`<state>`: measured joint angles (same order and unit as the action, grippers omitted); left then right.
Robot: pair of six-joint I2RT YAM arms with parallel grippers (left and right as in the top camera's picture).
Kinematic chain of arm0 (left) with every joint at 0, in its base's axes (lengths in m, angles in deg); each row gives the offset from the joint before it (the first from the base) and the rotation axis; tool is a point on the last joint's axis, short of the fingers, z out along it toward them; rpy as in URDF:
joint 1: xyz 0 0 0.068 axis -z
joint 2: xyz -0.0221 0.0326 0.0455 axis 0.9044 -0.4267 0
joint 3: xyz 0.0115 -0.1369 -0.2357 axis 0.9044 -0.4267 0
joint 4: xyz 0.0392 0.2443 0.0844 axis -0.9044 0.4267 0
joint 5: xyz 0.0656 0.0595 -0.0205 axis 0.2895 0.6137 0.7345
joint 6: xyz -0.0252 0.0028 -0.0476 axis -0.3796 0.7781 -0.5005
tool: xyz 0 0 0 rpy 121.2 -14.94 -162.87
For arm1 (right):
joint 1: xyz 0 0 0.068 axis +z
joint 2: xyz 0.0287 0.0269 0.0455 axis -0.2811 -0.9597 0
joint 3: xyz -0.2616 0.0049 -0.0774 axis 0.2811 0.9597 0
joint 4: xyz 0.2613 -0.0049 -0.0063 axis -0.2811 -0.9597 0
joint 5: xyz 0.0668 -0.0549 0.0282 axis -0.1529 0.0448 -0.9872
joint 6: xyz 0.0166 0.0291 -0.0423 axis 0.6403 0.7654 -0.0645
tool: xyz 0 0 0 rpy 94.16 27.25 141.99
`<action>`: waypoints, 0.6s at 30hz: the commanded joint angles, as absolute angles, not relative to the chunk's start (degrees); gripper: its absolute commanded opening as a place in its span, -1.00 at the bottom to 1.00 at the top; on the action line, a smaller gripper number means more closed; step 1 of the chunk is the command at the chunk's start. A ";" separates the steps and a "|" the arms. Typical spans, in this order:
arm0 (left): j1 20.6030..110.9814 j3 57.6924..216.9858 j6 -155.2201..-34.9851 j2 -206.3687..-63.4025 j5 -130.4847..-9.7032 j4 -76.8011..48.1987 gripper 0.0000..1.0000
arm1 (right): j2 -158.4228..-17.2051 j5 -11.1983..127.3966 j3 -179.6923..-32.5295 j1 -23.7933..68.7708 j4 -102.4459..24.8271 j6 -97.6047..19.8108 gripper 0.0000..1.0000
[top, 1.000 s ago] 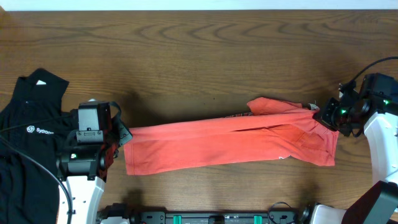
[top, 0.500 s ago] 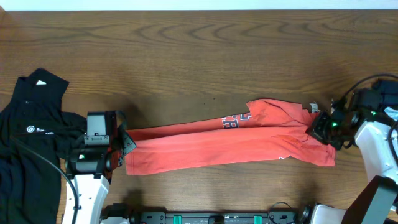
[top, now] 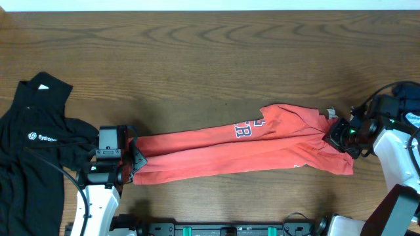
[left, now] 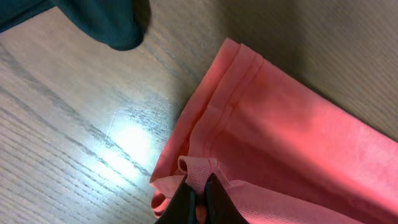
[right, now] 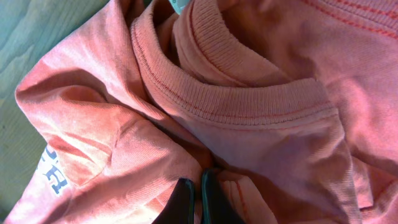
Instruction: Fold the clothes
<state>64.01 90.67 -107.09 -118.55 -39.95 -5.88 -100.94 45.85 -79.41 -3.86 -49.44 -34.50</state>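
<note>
- Overhead view: the coral-red T-shirt (top: 249, 147) lies on the wooden table (top: 197, 59) as a long, narrow band, a little toward 6 o'clock from the table's middle.
- Its long axis runs from 9 o'clock to 3 o'clock. It is slightly tilted, with the 9 o'clock end sitting nearer 6 o'clock than the other end.
- The hem (left: 233, 81) points toward 9 o'clock and the ribbed neck (right: 236, 99) toward 3 o'clock, where the cloth is wider and bunched.
- The left gripper (top: 134, 160) is at the band's 9 o'clock end. The left wrist view shows its fingers clenched on a small fold of the coral fabric.
- The right gripper (top: 338, 134) is at the 3 o'clock end, its fingers pinched together on cloth just below the neck.
- Part of the white-outlined lettering (top: 243, 129) shows on the upper edge, right of centre.
- A black collared shirt (top: 33, 151) lies at the table's 9 o'clock edge, close to the left arm and apart from the coral shirt.
- Compared with one second ago, the left gripper has shifted toward 6 o'clock and a little toward 3 o'clock, taking the hem end with it.
- The band is still about as wide at that end.
- The lettering, hidden a second ago, has come into sight.
- The right gripper has moved slightly toward 6 o'clock.
</note>
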 commanded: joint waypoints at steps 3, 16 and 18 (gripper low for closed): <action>63.86 90.57 -107.59 -118.55 -38.77 -7.34 -0.88 | -100.61 48.71 -78.58 -4.28 -48.77 -31.62 -0.97; 63.86 89.63 -107.59 -118.55 -38.79 -8.78 -0.88 | -100.61 48.12 -70.12 -4.30 -40.09 -28.14 -0.97; 63.86 89.56 -107.59 -118.55 -38.82 -8.76 -0.88 | -100.61 48.10 -70.10 -4.30 -40.00 -28.06 -0.97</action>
<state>64.01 90.48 -107.07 -118.55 -39.91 -8.63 -100.94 48.34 -70.74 -3.86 -40.31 -29.28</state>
